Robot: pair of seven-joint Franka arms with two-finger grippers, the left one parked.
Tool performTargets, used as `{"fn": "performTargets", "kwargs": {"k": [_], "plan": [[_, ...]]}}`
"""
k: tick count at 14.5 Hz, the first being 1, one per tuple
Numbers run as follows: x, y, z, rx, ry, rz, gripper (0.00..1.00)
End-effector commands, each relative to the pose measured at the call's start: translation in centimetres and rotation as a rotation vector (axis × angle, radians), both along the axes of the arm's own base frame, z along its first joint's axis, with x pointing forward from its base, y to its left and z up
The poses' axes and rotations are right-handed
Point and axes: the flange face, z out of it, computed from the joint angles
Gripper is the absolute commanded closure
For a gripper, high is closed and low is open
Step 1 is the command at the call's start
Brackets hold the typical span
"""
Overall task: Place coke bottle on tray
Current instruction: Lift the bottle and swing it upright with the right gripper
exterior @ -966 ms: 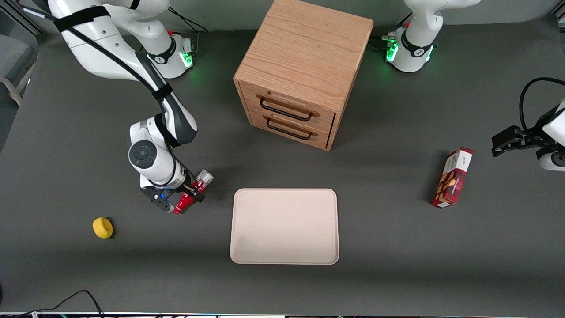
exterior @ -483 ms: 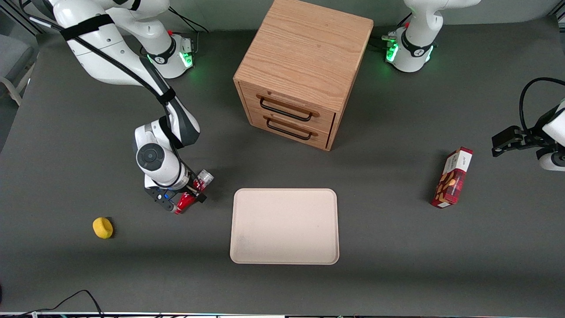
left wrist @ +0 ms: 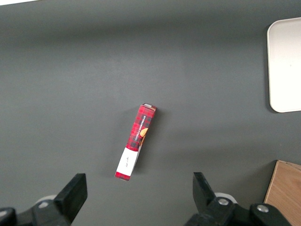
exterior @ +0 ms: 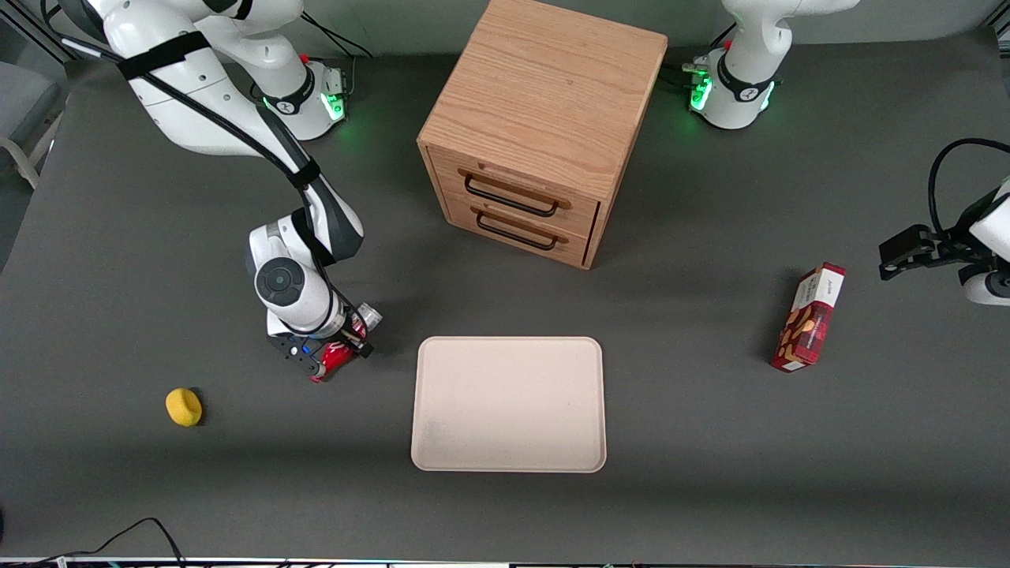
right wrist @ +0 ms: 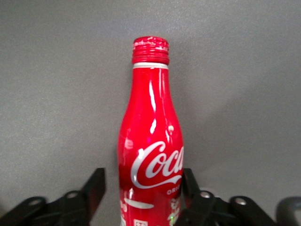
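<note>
The jaws (exterior: 341, 353), closing around the coke bottle (exterior: 338, 355), have edged closer to the tray (exterior: 509, 404).

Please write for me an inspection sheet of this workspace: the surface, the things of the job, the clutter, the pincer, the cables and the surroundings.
Surface: dark grey table, no spills seen.
Coke bottle: red, cap on, between the pincer's fingers, beside the tray toward the working arm's end.
Tray: pale beige, flat on the table, nothing on it.
Clutter: yellow object toward the working arm's end; red snack box toward the parked arm's end; wooden cabinet with two shut drawers, farther from the front camera than the tray.
Pincer: closing around the coke bottle, low over the table beside the tray.
Cables: black cable at the table edge nearest the front camera.
Surroundings: a grey chair and other robot arms.
</note>
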Motion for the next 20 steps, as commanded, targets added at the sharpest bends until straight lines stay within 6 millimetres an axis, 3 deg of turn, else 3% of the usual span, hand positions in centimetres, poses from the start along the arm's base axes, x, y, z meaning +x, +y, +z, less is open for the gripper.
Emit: {"fn": "performTargets", "kwargs": {"k": [1, 3, 5, 8, 12, 15, 17, 20], "plan": [[0.0, 0.4, 0.0, -0.02, -0.022, 0.007, 1.0], [0.0, 0.3, 0.8, -0.028, -0.027, 0.015, 1.0], [0.3, 0.3, 3.9, -0.038, -0.03, 0.021, 1.0], [0.0, -0.1, 13.0, -0.065, -0.016, 0.049, 1.0], [0.2, -1.3, 27.5, 0.019, 0.111, 0.113, 1.0], [0.7, -2.7, 35.9, 0.062, 0.141, 0.187, 1.0], [1.0, -3.0, 37.8, 0.072, 0.132, 0.198, 1.0], [2.6, -2.5, 36.9, 0.071, 0.132, 0.204, 1.0]]}}
